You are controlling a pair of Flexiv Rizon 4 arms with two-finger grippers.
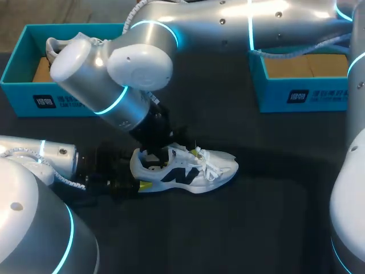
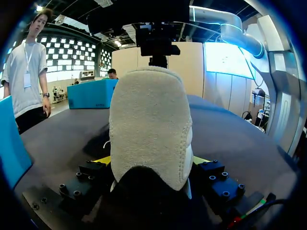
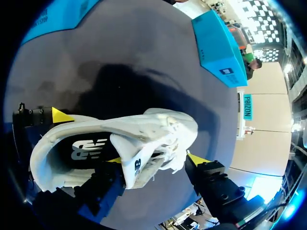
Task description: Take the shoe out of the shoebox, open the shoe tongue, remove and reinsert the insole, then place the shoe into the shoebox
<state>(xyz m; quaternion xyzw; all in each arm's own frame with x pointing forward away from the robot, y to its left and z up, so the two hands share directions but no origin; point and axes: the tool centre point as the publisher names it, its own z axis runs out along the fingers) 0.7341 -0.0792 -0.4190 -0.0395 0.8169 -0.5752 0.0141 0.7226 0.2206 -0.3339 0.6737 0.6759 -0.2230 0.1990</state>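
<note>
The shoe (image 1: 194, 168) is pinched at its heel (image 2: 151, 110) by the left end effector (image 2: 151, 160); the right end effector (image 3: 156, 159) is spread around the tongue (image 3: 136, 165).

White shoe (image 1: 185, 171) upright on its sole near the middle of the table (image 1: 256, 228), toe toward the right edge.
It has a dark side logo and white laces. Its tongue (image 3: 136, 165) is lifted, and a dark insole (image 3: 86, 149) lies inside. One teal shoebox (image 1: 17, 94) sits at the far left corner, a second shoebox (image 1: 325, 97) at the far right.

2 silver arms (image 1: 228, 23) bear glowing cyan rings (image 1: 117, 101) and white cables (image 1: 64, 181).
</note>
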